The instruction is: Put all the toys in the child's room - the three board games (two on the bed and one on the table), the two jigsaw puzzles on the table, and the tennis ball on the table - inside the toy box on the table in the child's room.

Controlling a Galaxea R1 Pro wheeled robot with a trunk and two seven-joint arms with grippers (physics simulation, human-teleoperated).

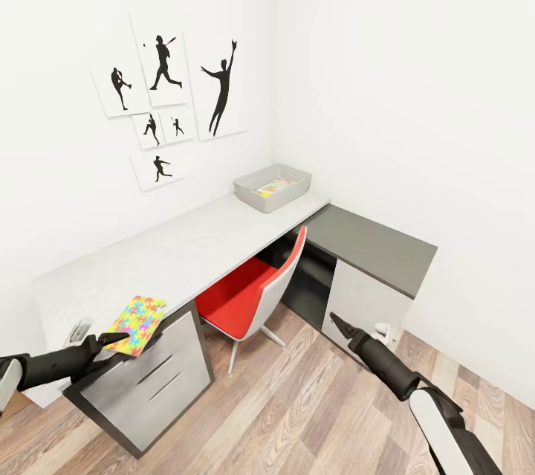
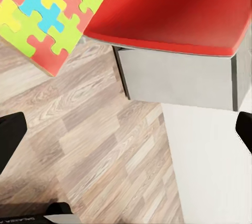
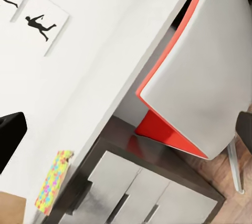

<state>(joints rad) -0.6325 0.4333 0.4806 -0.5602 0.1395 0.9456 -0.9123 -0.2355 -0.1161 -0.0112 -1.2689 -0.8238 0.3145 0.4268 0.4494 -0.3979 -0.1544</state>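
Jigsaw puzzle [image 1: 137, 324] lying on the table's [image 1: 186, 252] near end, overhanging the edge, right at the left gripper [image 1: 111, 345]; fingers apart, nothing held. Step judged: pickup of this puzzle. Next: close on its edge, lift, carry far along to the toy box [image 1: 272, 187]. Right gripper [image 1: 336, 321] idle, open.

The long white-grey table [image 1: 186, 252] runs along the left wall toward the corner; at its far end sits the grey toy box [image 1: 272, 187], with a colourful flat piece lying inside; at the near end a jigsaw puzzle [image 1: 137, 323] overhangs the table edge above the drawers [image 1: 152, 378], the left gripper [image 1: 111, 342] at its near edge; whether it grips the puzzle cannot be told; a red chair [image 1: 256, 291] stands tucked under the table; the right gripper [image 1: 340, 326] hovers beside the dark side unit [image 1: 371, 248], its fingers apart; black athlete posters [image 1: 167, 92] hang on the wall.
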